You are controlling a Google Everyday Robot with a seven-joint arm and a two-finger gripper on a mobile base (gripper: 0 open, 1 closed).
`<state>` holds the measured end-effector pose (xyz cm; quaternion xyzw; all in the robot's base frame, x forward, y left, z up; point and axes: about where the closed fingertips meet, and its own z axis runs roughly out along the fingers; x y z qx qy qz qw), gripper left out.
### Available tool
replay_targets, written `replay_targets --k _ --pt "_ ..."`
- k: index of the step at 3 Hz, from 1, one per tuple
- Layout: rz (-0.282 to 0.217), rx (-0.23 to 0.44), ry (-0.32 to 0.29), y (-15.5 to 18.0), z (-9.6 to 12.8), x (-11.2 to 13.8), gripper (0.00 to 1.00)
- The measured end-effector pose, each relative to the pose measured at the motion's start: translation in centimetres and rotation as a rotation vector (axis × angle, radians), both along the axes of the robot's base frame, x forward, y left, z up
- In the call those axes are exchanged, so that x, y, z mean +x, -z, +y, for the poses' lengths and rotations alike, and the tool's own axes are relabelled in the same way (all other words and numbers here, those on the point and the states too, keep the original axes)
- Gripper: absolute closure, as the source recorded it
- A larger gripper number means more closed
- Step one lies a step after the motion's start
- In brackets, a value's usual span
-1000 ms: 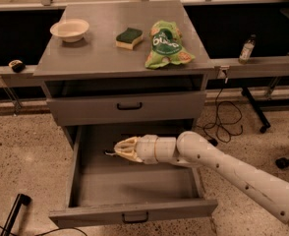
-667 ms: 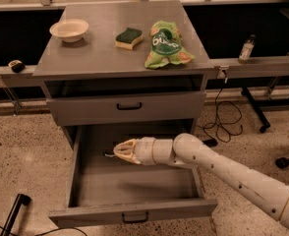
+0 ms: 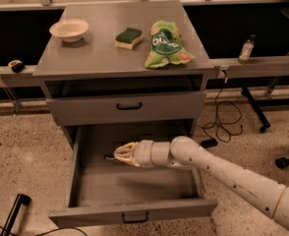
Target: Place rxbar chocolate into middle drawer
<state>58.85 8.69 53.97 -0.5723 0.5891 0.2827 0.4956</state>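
Note:
The middle drawer (image 3: 93, 211) is pulled wide open below the shut handled drawer (image 3: 85, 109). My arm reaches in from the right, and my gripper (image 3: 119, 155) hangs inside the drawer over the back left of its floor. Its pale fingers are drawn together. A thin dark sliver, the rxbar chocolate (image 3: 108, 157), sticks out to the left at their tips, just above the drawer floor. Most of the bar is hidden by the fingers.
On the cabinet top (image 3: 100, 58) stand a pale bowl (image 3: 69, 30), a green-and-yellow sponge (image 3: 129, 37) and a green bag (image 3: 165, 44). A small bottle (image 3: 246, 48) stands on the rail at the right. Cables and chair legs lie on the floor at the right.
My gripper has sunk slightly and shifted a little left inside the open drawer, with the dark bar still at its tips. Nothing else moved.

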Motion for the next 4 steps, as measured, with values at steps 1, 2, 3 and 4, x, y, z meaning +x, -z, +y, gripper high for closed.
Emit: replay_targets --k 1,2,3,4 --pt "0.016 -0.026 -0.008 2.0 -0.8 -0.1 1.00" --pt "0.019 0.010 -0.046 3.6 -2.2 -0.1 0.81" --pt "0.050 0.009 -0.065 5.2 -3.6 -0.4 0.57" --pt "0.079 -0.012 -0.047 6.3 -4.7 -0.4 0.36"
